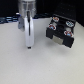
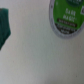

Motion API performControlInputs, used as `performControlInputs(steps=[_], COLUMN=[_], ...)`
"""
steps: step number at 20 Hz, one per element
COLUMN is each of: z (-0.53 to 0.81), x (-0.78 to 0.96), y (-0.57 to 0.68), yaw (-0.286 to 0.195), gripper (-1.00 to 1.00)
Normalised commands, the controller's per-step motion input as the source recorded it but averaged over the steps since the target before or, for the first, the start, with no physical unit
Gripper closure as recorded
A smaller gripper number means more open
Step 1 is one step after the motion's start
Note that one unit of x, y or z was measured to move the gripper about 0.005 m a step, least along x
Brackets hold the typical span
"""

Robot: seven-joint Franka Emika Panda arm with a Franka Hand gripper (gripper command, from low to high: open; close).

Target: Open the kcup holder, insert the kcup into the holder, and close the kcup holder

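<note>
- One kcup [image 2: 66, 18] fills a corner of the wrist view: a round green top with a pale rim and blurred white lettering, lying on the pale tabletop [image 2: 40, 55]. Part of its rim is cut off by the picture's edge, and the print is too soft to read.
- I cannot find the kcup in the exterior view, so its place on the tabletop relative to the edges cannot be told.
- One kcup holder [image 1: 61, 31] stands toward the far edge of the tabletop on the exterior view's right: a black boxy unit, turned at an angle, with pale marks on its upper face and a lighter strip along its lower front.
- Whether its drawer is pulled out or pushed in is hard to make out at this blur.
- The gripper [image 1: 29, 46] hangs from the arm's silver-white body well apart from the holder, toward the exterior view's left, its tip close above the tabletop.
- Its jaws appear narrow and close together, but I cannot tell whether they are apart or closed.
- A dark green shape [image 2: 5, 27] sits at one edge of the wrist view, cut off and too blurred to identify.
</note>
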Motion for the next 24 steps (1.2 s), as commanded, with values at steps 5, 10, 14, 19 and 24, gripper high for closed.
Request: performControlInputs(steps=[5,10,14,19,24], z=[0.0,-0.01,-0.06,-0.15,-0.24], x=[-0.08,-0.4,-0.32,-0.19,-0.04], y=[0.25,0.14,0.04,-0.04,-0.15], yaw=[0.0,0.0,-0.001,-0.07,-0.149], gripper=[-1.0,-1.0,-1.0,-1.0,-1.0])
